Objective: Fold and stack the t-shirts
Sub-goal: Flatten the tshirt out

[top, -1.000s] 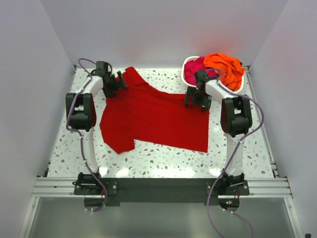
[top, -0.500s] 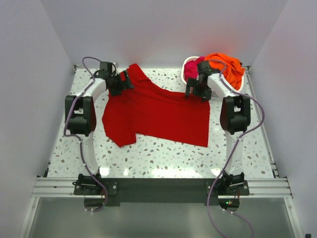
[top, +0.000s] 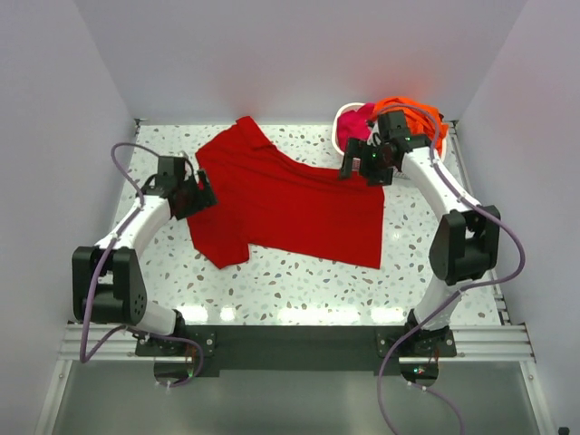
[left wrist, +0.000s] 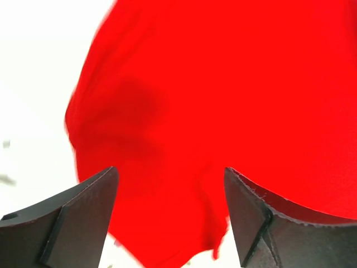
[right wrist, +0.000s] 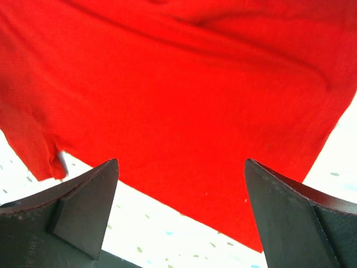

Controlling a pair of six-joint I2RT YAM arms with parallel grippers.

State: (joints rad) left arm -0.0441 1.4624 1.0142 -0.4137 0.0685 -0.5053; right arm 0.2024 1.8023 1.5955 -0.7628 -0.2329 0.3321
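The deep red t-shirt lies spread flat on the speckled table. It fills the left wrist view and the right wrist view. My left gripper is open and empty, just off the shirt's left edge near a sleeve. My right gripper is open and empty, above the shirt's far right corner. The magenta-pink t-shirt and the bright orange t-shirt lie bunched in the basket at the back right.
The white slatted basket stands at the back right corner, right behind my right gripper. White walls close in the table on three sides. A dark rail runs along the near edge.
My left arm has swung toward the near edge and left, from the shirt's far left corner to its left edge. My right arm lifted and shifted slightly back. The shirt now lies slightly farther back.
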